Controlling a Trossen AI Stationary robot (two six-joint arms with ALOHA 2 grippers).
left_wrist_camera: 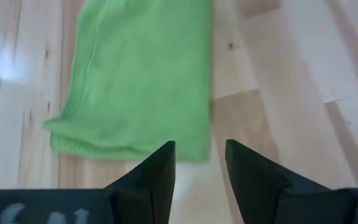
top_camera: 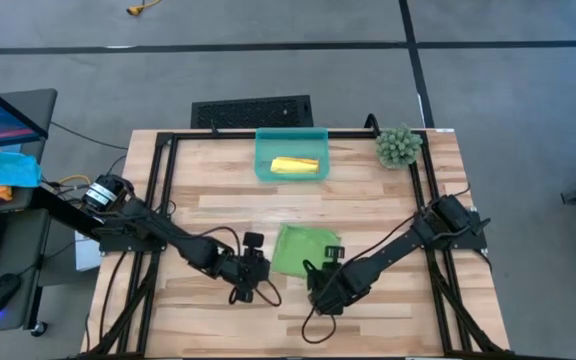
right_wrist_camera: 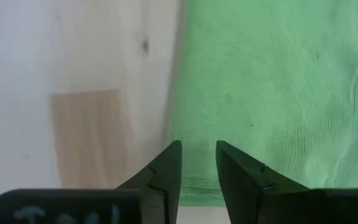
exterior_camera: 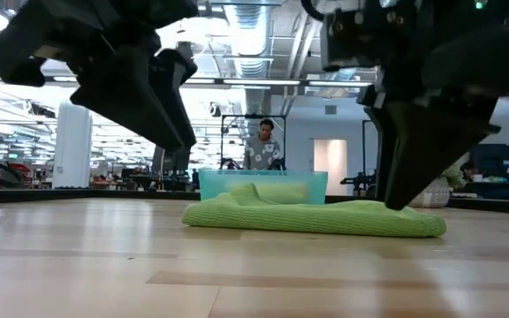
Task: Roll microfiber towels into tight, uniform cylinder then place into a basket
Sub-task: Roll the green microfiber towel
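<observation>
A lime green microfiber towel (top_camera: 301,248) lies folded flat on the wooden table, near the middle. A yellow towel (top_camera: 295,165) lies rolled up inside the teal basket (top_camera: 264,158) at the far edge. My left gripper (left_wrist_camera: 199,149) stands open just off the green towel's near left corner (left_wrist_camera: 129,146) and is raised clear of the table (exterior_camera: 179,137). My right gripper (right_wrist_camera: 199,149) is open, pointing steeply down over the towel's near right edge (right_wrist_camera: 194,183); its fingertips come down to the towel's right end (exterior_camera: 396,201). My right gripper: I cannot tell whether its fingertips touch the top of the green towel's right end (exterior_camera: 414,221). Nothing sits between the fingers. The towel lies flat on the table.
A green potted plant (top_camera: 398,147) sits at the far right corner. A black vented panel (top_camera: 251,110) lies beyond the far edge. Black frame rails (top_camera: 158,190) run along the table's sides. Bare wood lies near the front edge (top_camera: 268,330). A person (exterior_camera: 263,148) stands far behind.
</observation>
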